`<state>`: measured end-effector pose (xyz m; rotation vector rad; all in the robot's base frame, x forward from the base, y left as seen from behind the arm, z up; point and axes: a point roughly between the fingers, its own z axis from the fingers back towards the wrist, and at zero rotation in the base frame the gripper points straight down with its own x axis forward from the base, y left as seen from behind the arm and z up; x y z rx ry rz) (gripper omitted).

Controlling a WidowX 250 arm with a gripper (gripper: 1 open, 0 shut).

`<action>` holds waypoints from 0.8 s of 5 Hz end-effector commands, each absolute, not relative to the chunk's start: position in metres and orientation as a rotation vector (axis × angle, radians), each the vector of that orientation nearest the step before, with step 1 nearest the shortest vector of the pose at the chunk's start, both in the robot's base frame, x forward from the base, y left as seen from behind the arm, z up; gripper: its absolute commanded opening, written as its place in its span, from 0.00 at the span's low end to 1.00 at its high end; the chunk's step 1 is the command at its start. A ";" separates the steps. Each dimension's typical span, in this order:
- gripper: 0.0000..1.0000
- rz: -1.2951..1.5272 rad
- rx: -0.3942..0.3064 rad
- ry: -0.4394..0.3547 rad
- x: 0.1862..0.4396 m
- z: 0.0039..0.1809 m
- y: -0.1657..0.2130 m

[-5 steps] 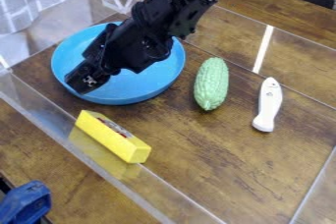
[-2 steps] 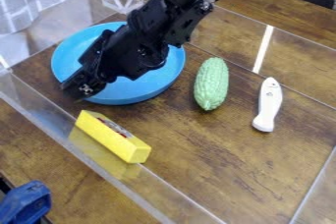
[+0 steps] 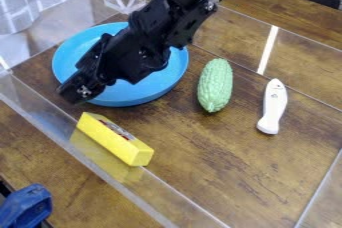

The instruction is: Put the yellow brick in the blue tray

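The yellow brick [image 3: 114,138] lies flat on the wooden table near the front left, its long side running diagonally, a small label on its top face. The blue tray [image 3: 83,54] sits behind it, a round shallow dish partly covered by the black arm. My gripper [image 3: 78,89] hangs over the tray's front-left rim, a short way above and behind the brick. Its dark jaws look spread and nothing shows between them.
A bumpy green gourd [image 3: 214,85] lies right of the tray. A white handled tool [image 3: 271,107] rests further right, with a thin white stick [image 3: 267,49] behind it. A clear plastic sheet edge [image 3: 54,117] runs along the front left. A blue object [image 3: 23,208] sits at the bottom left corner.
The gripper has slid down and to the left across the tray, coming closer to the yellow brick. The brick and the other things have not moved.
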<state>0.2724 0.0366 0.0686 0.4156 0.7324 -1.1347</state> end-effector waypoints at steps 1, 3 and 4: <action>1.00 -1.144 0.389 0.636 0.290 0.096 0.032; 1.00 -1.163 0.318 0.601 0.305 0.089 0.039; 1.00 -1.150 0.294 0.600 0.304 0.085 0.035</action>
